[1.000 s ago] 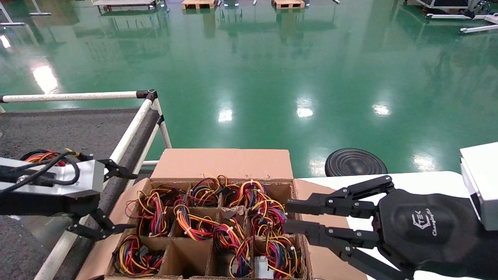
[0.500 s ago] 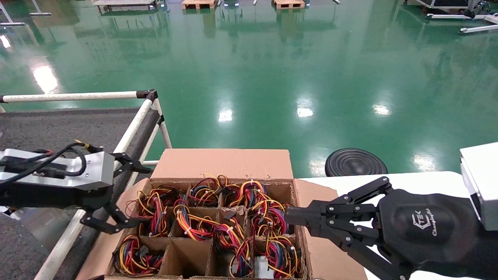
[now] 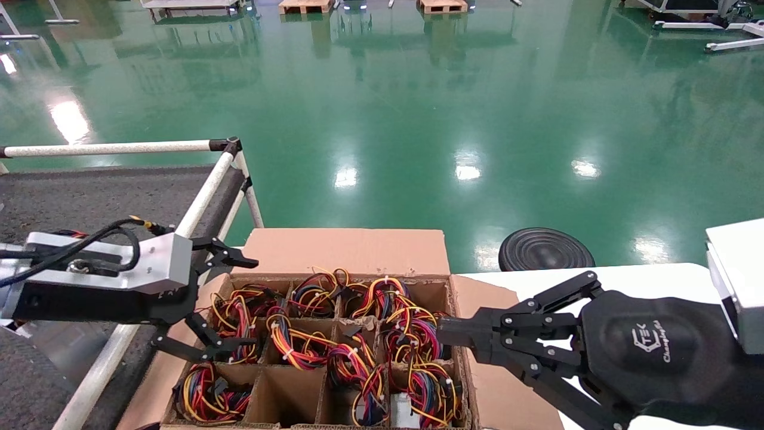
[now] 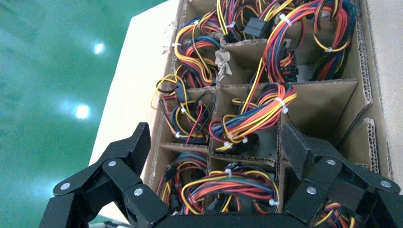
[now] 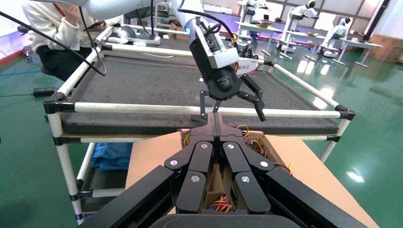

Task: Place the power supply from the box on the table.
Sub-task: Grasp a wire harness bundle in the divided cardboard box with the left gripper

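Note:
The box (image 3: pixel 340 251) is a brown carton with a cardboard grid; tangled red, yellow and orange wire bundles (image 3: pixel 298 346) fill most cells. Silver metal of one power supply (image 3: pixel 401 412) peeks out in the near right cell; the other bodies are hidden under wires. My left gripper (image 3: pixel 243 302) hovers open over the box's left cells, and in its wrist view its jaws (image 4: pixel 216 142) straddle a wire bundle (image 4: pixel 252 118) without touching it. My right gripper (image 3: pixel 443 332) is shut and empty above the box's right edge. The grey felt table (image 3: pixel 89 197) lies to the left.
A white rail (image 3: pixel 203 194) with black joints separates the table from the box. The box stands on a white tabletop (image 3: pixel 603 276). One near cell (image 3: pixel 286 394) holds no wires. A black disc (image 3: pixel 546 249) lies on the green floor. A person (image 5: pixel 47 33) sits beyond the table.
My left gripper has moved right, from over the table's rail to above the box's left cells, staying open. My right gripper closed its fingers a second ago and has since held still.

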Motion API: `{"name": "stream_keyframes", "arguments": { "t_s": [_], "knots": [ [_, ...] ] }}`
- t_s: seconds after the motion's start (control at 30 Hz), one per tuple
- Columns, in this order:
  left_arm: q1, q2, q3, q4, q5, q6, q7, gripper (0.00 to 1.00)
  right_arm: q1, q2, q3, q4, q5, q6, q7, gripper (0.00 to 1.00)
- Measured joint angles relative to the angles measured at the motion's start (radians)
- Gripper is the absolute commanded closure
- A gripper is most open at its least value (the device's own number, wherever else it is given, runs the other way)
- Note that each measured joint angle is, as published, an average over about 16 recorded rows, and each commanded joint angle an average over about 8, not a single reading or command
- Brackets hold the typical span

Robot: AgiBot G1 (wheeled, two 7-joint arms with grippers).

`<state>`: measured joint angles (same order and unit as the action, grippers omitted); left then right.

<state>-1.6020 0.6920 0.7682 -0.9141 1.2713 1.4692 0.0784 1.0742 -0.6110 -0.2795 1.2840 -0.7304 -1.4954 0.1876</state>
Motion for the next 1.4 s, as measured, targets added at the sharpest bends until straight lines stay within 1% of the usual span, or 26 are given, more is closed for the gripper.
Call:
{"name": "stream_keyframes", "arguments": {
  "t_s": [0.8,1.4],
  "knots": [
    [0.057,0.045,0.019,0.145,-0.078,0.022,0.099,0.0,0.0,0.0,0.0,0.0,0.0,0.0,0.0,1.0],
    [0.077,0.073,0.026,0.245,-0.11,0.038,0.158,0.0,0.0,0.0,0.0,0.0,0.0,0.0,0.0,1.0]
  ]
}}
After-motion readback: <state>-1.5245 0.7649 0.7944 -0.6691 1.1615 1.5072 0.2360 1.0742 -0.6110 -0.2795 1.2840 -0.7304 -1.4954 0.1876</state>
